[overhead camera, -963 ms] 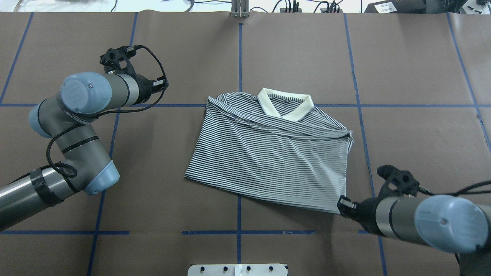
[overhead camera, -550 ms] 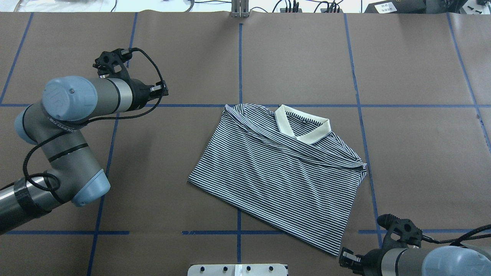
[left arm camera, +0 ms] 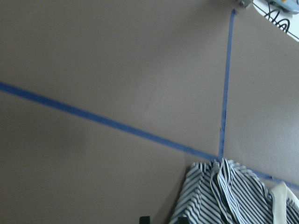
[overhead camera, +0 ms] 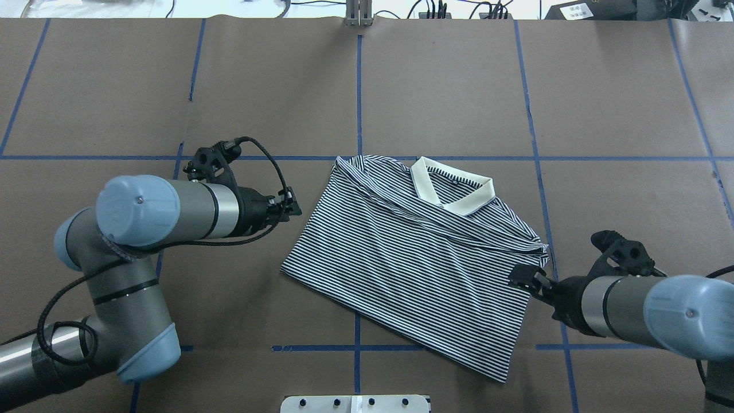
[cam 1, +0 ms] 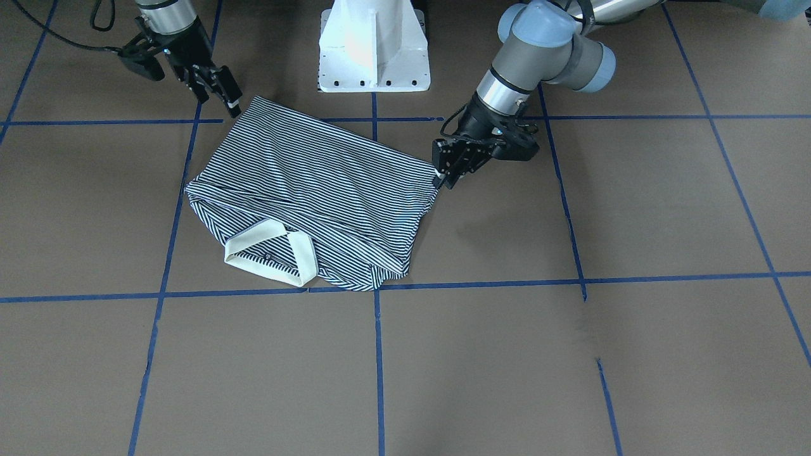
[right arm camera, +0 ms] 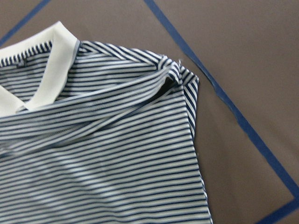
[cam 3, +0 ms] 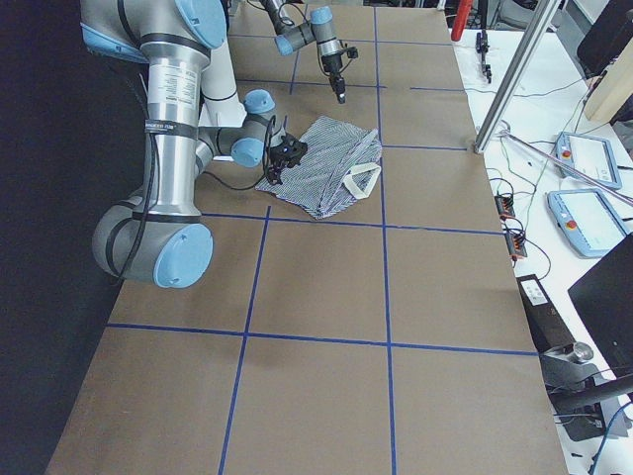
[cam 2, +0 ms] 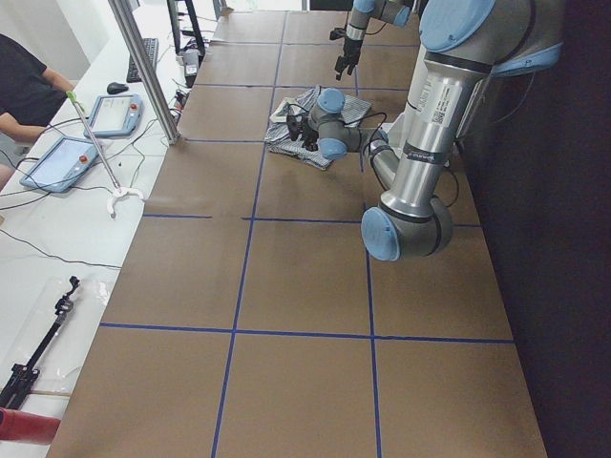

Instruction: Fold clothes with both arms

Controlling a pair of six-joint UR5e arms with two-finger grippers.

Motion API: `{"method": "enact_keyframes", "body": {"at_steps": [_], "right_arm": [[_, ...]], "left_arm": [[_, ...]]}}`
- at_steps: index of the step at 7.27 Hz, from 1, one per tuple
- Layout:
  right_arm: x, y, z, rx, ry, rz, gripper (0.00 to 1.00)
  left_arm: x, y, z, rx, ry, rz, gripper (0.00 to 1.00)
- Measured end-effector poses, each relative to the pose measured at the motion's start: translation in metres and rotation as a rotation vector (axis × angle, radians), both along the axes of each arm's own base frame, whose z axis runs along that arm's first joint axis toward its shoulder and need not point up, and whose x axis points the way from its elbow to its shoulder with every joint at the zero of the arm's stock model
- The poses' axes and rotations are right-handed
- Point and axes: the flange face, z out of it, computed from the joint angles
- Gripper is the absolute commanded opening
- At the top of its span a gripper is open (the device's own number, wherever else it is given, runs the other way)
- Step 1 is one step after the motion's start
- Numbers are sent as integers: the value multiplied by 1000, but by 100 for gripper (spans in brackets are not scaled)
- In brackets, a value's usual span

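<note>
Because the soft, light shirt (overhead camera: 413,258) lies half folded on the counter (overhead camera: 459,86) between the left gripper (overhead camera: 291,205) and the right gripper (overhead camera: 523,276), both seemingly open and empty, pinching its side edges looks best

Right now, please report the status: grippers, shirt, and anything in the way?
Left gripper open, beside polo shirt left edge. Right gripper open, above its right edge. Shirt folded, flat, askew, collar far side. Nothing else near it.
</note>
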Motion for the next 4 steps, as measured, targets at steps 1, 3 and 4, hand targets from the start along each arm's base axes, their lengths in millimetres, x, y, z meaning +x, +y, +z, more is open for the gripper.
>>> {"method": "enact_keyframes", "body": {"at_steps": [1, 3, 4], "right_arm": [[0, -17, 10, 13, 24, 20, 100], [0, -30, 14, 26, 30, 37, 100], [-3, -36, 8, 34, 17, 44, 100]], "left_arm": [[19, 24, -1, -38, -67, 24, 41], [43, 45, 10, -77, -195, 52, 46], [50, 47, 16, -87, -233, 58, 46]]}}
